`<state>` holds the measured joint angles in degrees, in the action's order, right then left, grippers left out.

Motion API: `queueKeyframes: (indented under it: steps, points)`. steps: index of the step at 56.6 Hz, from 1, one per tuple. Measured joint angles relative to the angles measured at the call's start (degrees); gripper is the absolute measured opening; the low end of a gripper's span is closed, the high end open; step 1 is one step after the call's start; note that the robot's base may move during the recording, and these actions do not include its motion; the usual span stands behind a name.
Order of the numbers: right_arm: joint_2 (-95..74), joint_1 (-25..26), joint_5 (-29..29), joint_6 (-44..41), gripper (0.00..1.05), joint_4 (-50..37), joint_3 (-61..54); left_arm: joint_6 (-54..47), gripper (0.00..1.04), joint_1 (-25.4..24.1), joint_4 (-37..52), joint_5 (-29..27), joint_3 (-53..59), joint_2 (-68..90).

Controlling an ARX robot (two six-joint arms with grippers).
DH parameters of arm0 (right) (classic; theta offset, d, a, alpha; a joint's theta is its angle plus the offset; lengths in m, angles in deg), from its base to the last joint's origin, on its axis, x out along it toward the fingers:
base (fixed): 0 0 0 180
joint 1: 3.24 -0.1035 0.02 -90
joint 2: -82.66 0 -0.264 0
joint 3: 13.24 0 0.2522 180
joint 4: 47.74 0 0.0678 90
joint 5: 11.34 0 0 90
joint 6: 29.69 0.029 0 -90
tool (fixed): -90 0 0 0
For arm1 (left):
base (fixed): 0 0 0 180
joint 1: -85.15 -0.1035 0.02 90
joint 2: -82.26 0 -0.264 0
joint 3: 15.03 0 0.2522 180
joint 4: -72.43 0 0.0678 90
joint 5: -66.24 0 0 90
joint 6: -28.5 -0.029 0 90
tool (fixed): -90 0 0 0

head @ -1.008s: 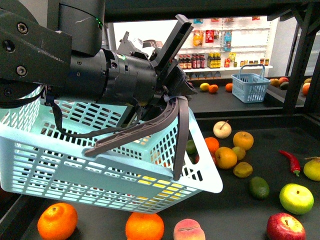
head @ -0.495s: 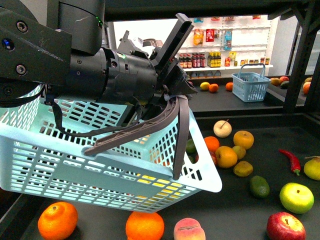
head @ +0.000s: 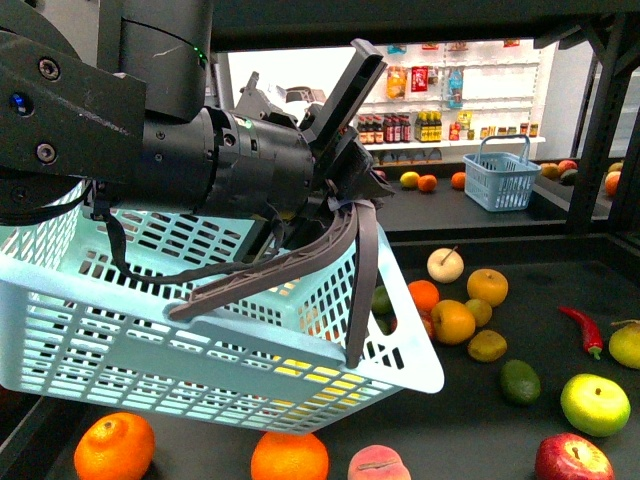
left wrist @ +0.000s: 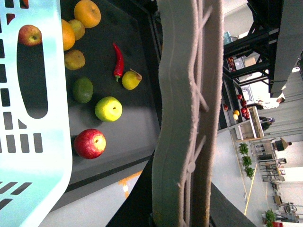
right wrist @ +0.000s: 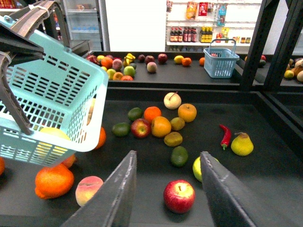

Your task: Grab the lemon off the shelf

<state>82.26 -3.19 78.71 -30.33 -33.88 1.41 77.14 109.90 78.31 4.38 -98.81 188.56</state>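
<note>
My left tool (head: pixel 350 160) is clenched on the grey basket handle (head: pixel 300 255) and holds the pale blue basket (head: pixel 150 330) tilted above the shelf (head: pixel 545 300). The left wrist view shows that handle close up, with none of the tool's fingers. Only the right wrist view shows my right tool (right wrist: pixel 168 155). It is released, spread over the shelf beside the basket. That view also shows the lemon (right wrist: pixel 53 135) inside the basket, behind the slats. The front view gives just yellow slivers of it.
</note>
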Motion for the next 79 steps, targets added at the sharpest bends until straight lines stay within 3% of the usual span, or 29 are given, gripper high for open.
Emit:
queueKeyframes:
  steps: [10,14,18,25,45,59,79]
  points:
    - [0.0,0.0,0.0,0.0,0.9,0.0,0.0,0.0,0.1,0.0,0.0,0.0,0.0,0.0]
    - [0.0,0.0,0.0,0.1,0.99,0.0,0.0,3.5,0.1,0.3,6.7,-5.9,1.6,0.0]
    - [0.0,0.0,0.0,0.1,0.97,0.0,0.0,6.9,0.1,0.3,12.4,-11.8,2.5,0.0]
    - [0.0,0.0,0.0,0.1,0.97,0.0,0.0,8.5,0.1,-1.4,15.5,-16.9,2.5,-0.2]
    - [0.0,0.0,0.0,0.1,0.97,0.0,0.0,26.1,0.1,-14.1,28.2,-35.4,7.2,-1.4]
    - [0.0,0.0,0.0,0.1,0.97,0.0,0.0,31.5,0.09,-22.6,32.5,-37.4,7.1,-1.8]
    - [0.0,0.0,0.0,0.1,0.97,0.0,0.0,36.9,0.09,-35.6,49.1,-37.6,7.3,2.4]
